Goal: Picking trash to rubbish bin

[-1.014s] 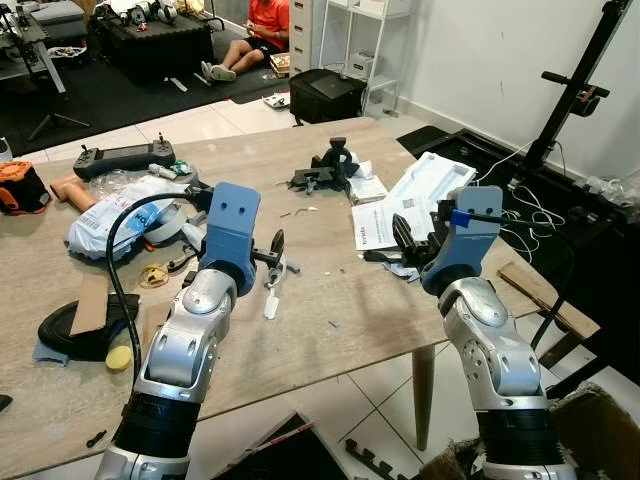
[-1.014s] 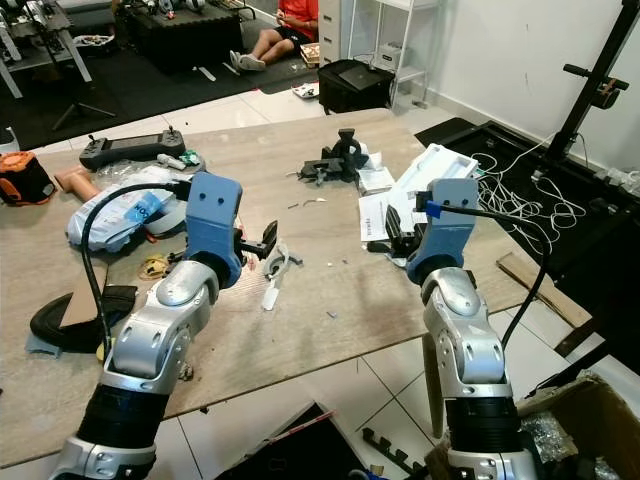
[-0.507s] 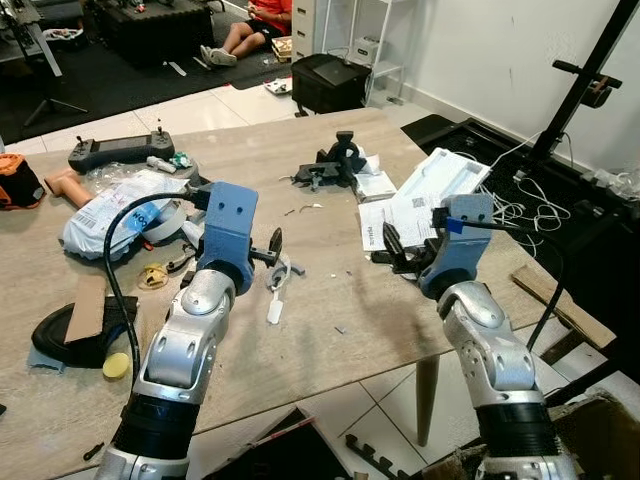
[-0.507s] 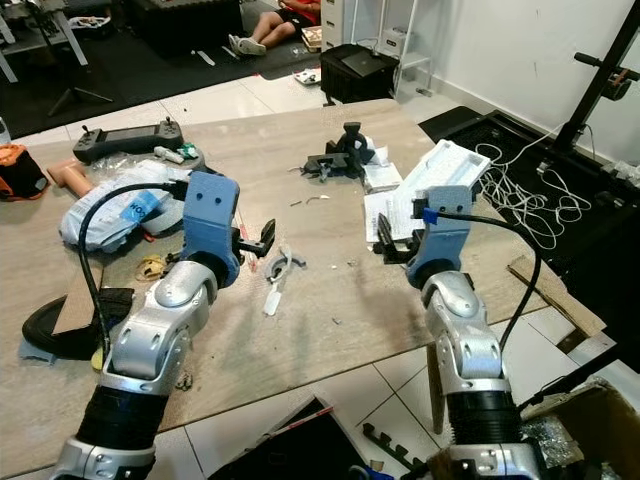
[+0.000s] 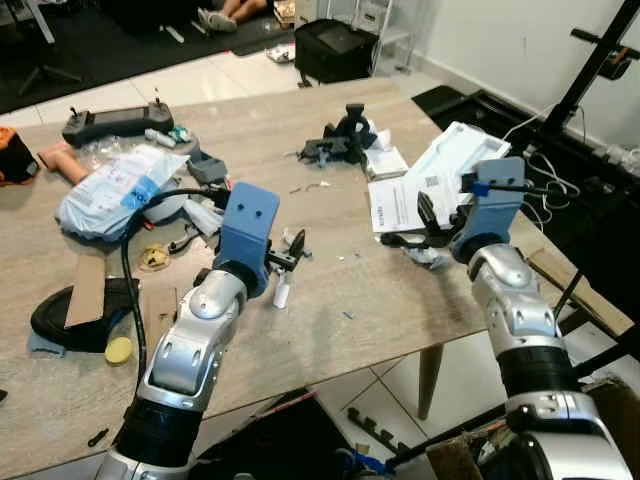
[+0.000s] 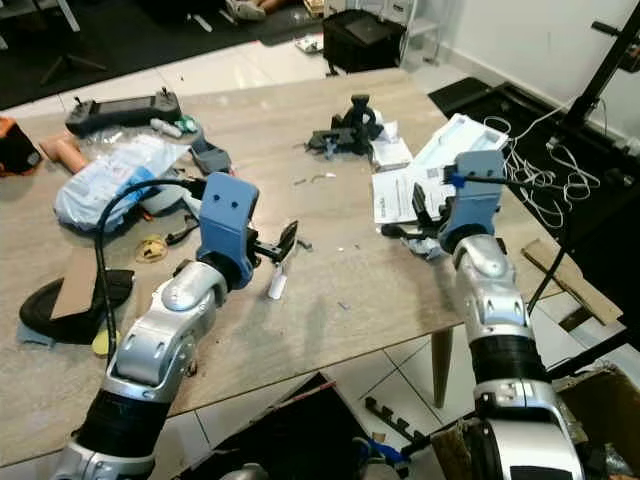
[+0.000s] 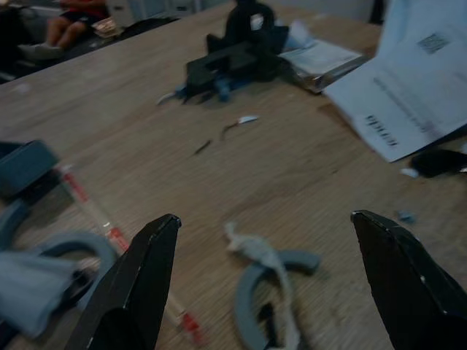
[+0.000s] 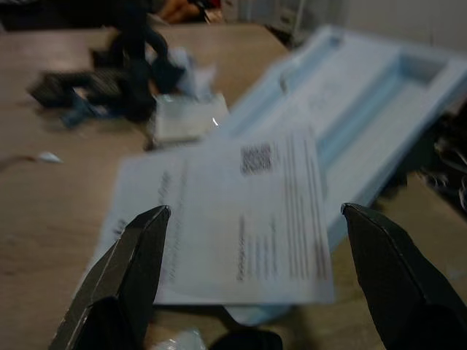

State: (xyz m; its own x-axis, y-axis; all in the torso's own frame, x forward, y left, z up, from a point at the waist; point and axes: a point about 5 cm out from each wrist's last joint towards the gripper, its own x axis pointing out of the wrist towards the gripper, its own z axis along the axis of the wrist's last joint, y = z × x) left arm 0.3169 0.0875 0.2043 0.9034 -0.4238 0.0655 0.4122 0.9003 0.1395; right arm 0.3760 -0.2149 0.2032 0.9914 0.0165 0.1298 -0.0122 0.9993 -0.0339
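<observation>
Both grippers spread wide above the cluttered wooden table (image 5: 90, 390), nothing held.

Left gripper (image 7: 270, 281): fingers far apart, hovering low over the tabletop; a grey curved scrap with a crumpled white bit (image 7: 266, 281) lies on the wood directly between and just ahead of its fingertips, and a thin white strip (image 5: 281, 293) sits just below them. Right gripper (image 8: 255, 281): fingers equally wide, poised over a printed paper sheet (image 8: 241, 226) that rests against a white moulded tray (image 8: 379, 109) beyond it; small crumpled scraps (image 5: 420, 256) lie beneath its fingers. A black clamp-like tool (image 5: 340, 135) stands farther ahead, between the two grippers.
</observation>
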